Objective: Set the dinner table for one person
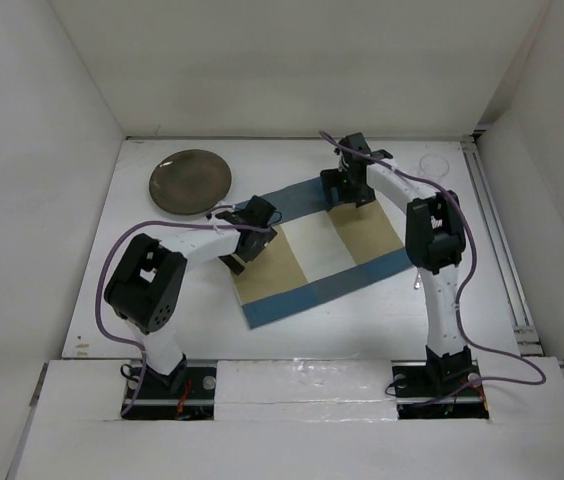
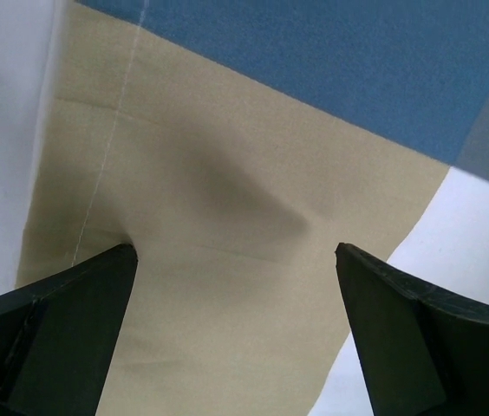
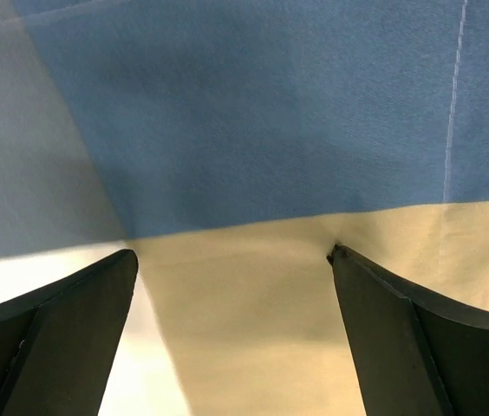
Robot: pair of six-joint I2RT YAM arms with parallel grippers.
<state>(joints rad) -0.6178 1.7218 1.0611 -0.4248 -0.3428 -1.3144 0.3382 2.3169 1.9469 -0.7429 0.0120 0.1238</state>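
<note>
The left claw (image 2: 236, 251) and right claw (image 3: 233, 253) gaped, released, over the placemat (image 1: 327, 255), central on the tabletop (image 1: 392, 320); a dark plate (image 1: 190, 181) sat near its far-left corner.

The placemat (image 1: 327, 255) is matt woven cloth with stitched seams; the desk (image 1: 362, 320) is smooth matt white; the plate (image 1: 190, 181) shows a dull dark sheen.

No readable text, labels or numbers
</note>
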